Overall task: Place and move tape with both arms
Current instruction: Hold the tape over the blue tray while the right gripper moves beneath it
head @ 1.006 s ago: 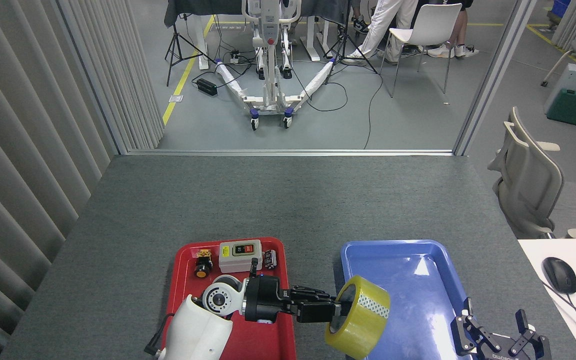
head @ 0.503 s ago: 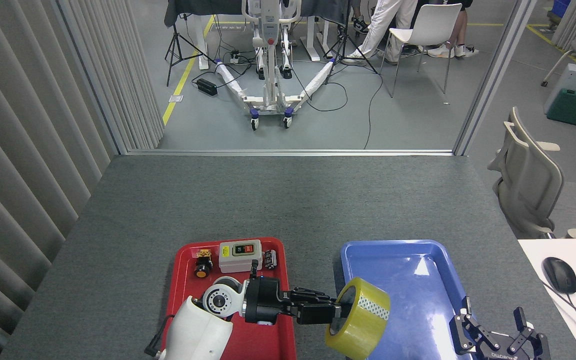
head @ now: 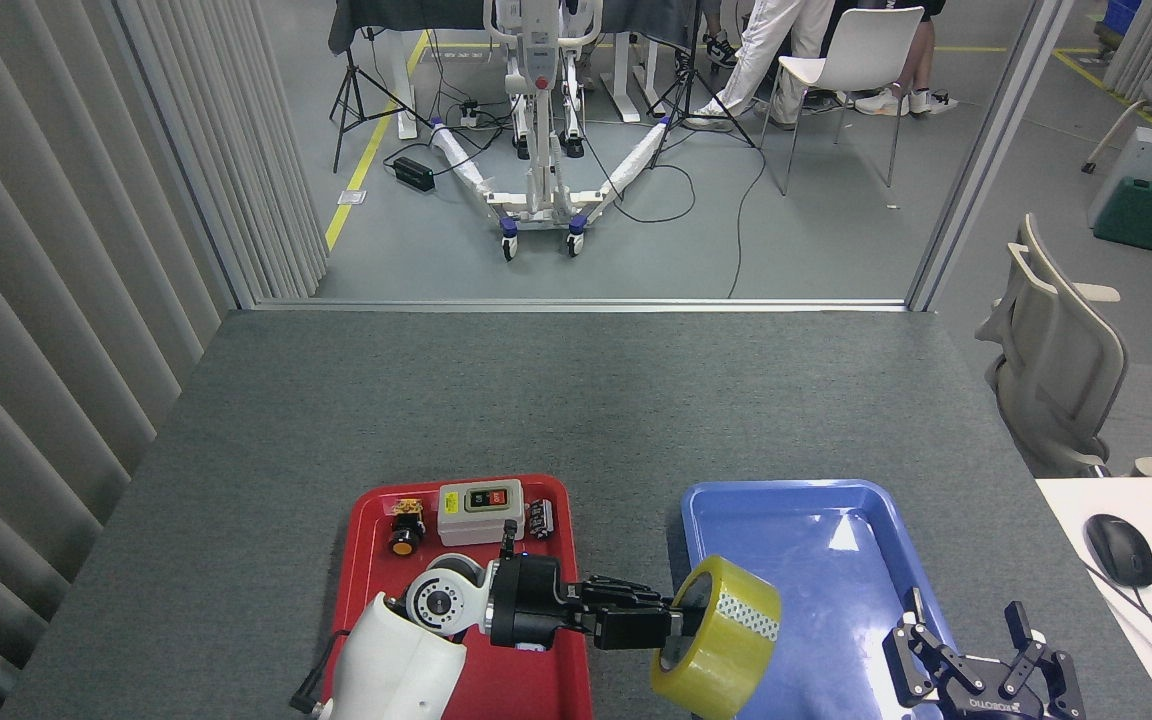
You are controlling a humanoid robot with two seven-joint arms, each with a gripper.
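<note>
my left gripper (head: 671, 628) pinches the tape (head: 718, 638) by its rim, held over the blue tray (head: 816, 530)'s left edge, core axis slanting sideways; my right gripper (head: 976, 655), fingers spread wide, moves in toward it from the right

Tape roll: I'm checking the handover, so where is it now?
In the head view, the tape is held by the left gripper over the blue tray's left edge.

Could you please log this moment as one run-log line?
left gripper: shut on tape | tape: held over blue tray edge | right gripper: open, empty
</note>
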